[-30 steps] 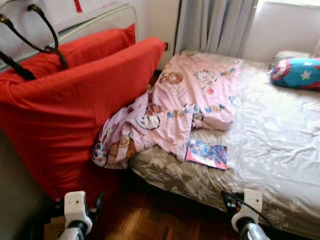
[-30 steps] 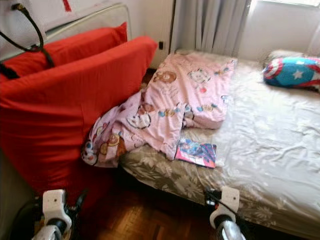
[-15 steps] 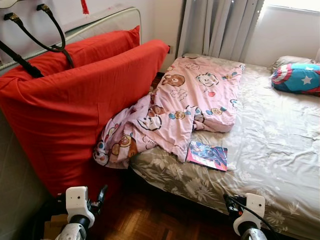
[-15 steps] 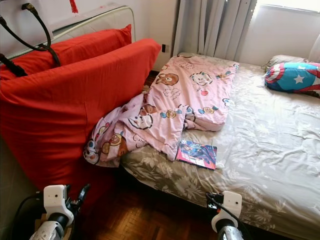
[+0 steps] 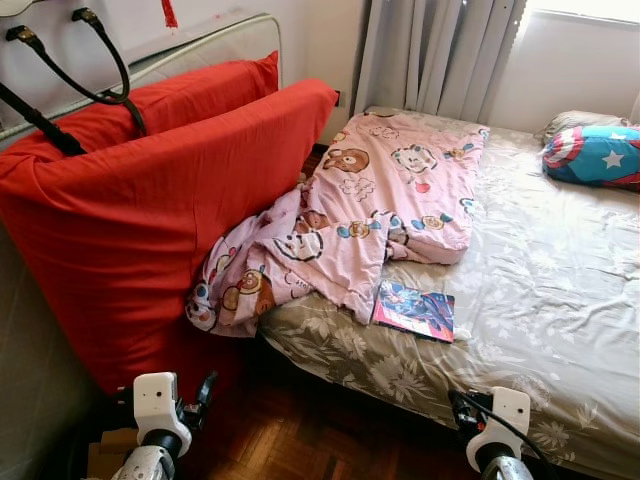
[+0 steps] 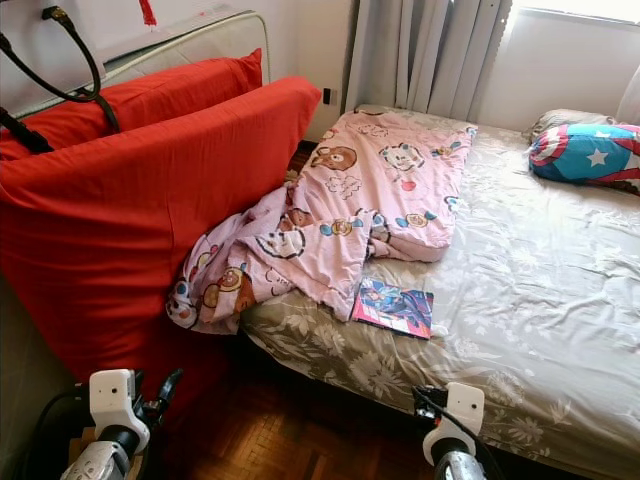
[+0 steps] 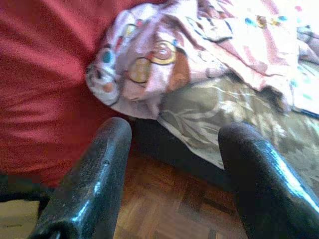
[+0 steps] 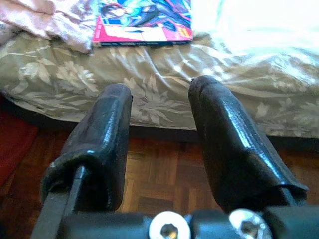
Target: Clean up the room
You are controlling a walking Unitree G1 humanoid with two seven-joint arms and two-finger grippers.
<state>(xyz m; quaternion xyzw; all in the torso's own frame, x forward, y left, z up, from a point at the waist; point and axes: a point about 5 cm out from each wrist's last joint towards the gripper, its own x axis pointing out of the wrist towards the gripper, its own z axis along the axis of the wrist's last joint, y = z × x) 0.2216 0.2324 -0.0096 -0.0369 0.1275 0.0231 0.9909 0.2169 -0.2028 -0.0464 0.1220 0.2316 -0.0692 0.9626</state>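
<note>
Two grippers low at the foot of the bed, nothing held. My left gripper (image 7: 172, 174) has its fingers spread wide, looking at the parquet floor (image 5: 320, 440) with the hanging corner of the pink blanket (image 5: 370, 215) beyond it; my right gripper (image 8: 159, 144) is also parted with empty air between the fingers, aimed at the bed edge, the comic book (image 8: 144, 22) lying just past it on the floral sheet (image 5: 545, 290). What changed: very little. Against half a second ago the head view is almost identical, so I read the base as having stopped; a second ago the picture was blurred and framed a bit differently, which is camera motion from walking or bending, not the things moving. Blanket, book, red cushions (image 5: 150, 220) and the star-print pillow (image 5: 595, 155) sit where they were. Meaning for the task: approach looks done, no tidying started yet. Things to deal with, as I judge it: the blanket is crumpled, half on the mattress and half spilling down between bed and cushions, touching the nearer cushion; the book lies flat near the bed edge, just beside the blanket hem. Book is closest to my right gripper, so that is likely the first pick. Risk: it's thin and flat on soft bedding, so the fingers may dig into the sheet and pinch fabric with it.
</note>
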